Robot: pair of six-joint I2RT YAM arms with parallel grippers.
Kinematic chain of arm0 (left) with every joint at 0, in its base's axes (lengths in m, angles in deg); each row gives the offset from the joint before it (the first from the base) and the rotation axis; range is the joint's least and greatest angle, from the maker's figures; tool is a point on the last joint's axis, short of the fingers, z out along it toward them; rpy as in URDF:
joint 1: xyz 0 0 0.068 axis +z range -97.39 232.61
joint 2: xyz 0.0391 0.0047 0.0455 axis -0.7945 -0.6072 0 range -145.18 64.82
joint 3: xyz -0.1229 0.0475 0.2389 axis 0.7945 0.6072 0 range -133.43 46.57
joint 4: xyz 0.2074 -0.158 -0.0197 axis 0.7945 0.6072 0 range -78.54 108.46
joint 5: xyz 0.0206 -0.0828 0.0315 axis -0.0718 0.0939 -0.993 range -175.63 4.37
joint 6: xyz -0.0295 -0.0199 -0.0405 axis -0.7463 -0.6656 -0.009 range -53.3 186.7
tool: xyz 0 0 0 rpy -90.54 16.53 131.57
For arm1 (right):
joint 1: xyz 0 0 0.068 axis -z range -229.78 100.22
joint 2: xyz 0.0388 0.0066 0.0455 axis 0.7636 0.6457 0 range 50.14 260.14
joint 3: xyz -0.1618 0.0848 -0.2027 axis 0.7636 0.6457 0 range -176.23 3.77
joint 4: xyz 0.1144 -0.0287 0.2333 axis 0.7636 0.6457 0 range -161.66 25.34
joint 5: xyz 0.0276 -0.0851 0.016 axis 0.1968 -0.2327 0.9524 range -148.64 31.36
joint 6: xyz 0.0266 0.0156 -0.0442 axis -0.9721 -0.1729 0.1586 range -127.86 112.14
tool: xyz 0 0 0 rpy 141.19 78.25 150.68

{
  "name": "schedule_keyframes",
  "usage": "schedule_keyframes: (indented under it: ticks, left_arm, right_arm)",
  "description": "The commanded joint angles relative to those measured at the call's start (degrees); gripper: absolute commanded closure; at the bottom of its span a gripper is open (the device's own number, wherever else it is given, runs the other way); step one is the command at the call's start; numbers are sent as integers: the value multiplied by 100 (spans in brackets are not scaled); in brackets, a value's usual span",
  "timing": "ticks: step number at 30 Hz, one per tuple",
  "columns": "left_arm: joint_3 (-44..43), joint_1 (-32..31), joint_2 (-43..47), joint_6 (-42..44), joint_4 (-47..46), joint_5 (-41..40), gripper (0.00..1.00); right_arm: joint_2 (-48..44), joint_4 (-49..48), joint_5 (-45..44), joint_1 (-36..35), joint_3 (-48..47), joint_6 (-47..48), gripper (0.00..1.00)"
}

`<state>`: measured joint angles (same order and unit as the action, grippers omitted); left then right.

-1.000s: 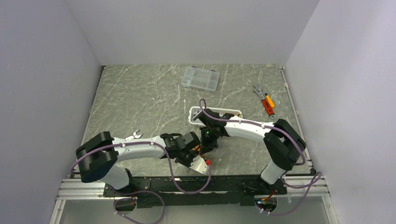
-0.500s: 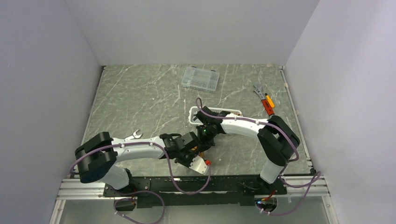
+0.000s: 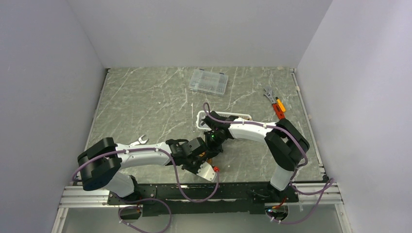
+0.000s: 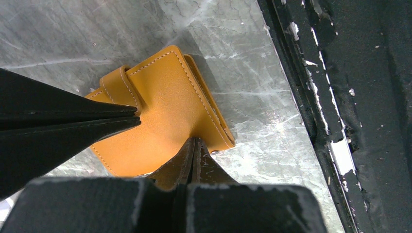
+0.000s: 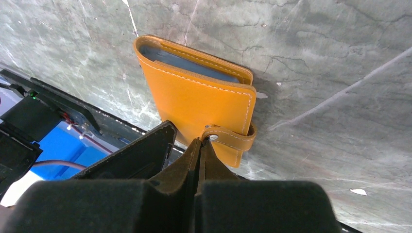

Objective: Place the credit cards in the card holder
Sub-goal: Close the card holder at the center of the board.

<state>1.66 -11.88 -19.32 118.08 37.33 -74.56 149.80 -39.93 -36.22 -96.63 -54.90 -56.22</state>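
Left wrist view: the card holder [image 4: 165,111] lies folded flat on the table [image 4: 243,53], just beside the black front rail [image 4: 311,97]. The left claw [image 4: 194,145] is closed on nothing, its tips resting on the holder's near corner. The right claw [image 4: 137,119], likewise closed, pinches the strap's end. Right wrist view: the right claw's tips sit at the snap button [image 5: 212,138], and a pale blue edge [image 5: 194,63] shows between the leaves. I judge that edge to be a card, so I take the step in hand to be pressing the snap home. To do it well I would anchor with the left claw and press the right claw straight down on the button, without sideways drag, since the holder could skid toward the rail. The layered ends run roughly parallel to the rail, so I judge the long axis to lie along it — loosely, the outline being near square. The strap edge faces the right claw. Top view: both claws meet at the table's near middle, covering the holder almost wholly.
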Motion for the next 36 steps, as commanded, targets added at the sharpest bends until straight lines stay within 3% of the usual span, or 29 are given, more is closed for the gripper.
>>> schedule_keyframes:
  ticks: [1, 36]
  left_arm:
    - [122, -20, 73, 28, 137, -79, 100]
    - [193, -20, 161, 167, 208, -68, 100]
  right_arm:
    - [146, 2, -42, 7, -41, 84, 100]
    - [374, -499, -181, 52, 309, -289, 100]
